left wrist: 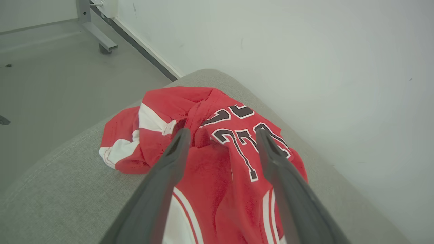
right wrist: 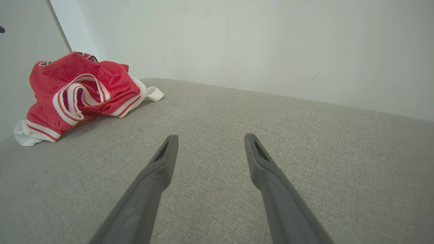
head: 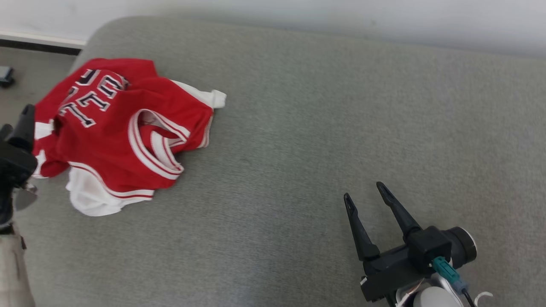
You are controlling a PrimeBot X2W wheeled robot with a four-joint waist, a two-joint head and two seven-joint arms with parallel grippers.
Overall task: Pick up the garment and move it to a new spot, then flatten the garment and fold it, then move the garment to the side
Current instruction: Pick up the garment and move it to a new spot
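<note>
1. The left gripper [left wrist: 222,132] stands wide open above the crumpled red-and-white sports jersey with dark numerals [left wrist: 217,169]. Its two fingers straddle the numbered fold. Nothing is clamped between them, and I cannot tell whether the tips touch the cloth.
2. The right gripper [head: 363,192] is also spread open and empty. It sits over bare cushion toward the near right, well apart from the jersey.
3. The jersey lies bunched at the far left corner of the grey fabric-covered cushion [head: 298,128].
4. The heap's long axis runs roughly from the far edge toward the near one, with the numerals at the far left, the white hem nearest and a striped opening facing right.
5. A white wall [head: 341,17] rises behind the cushion, and grey floor [left wrist: 51,67] lies beyond its left edge.
</note>
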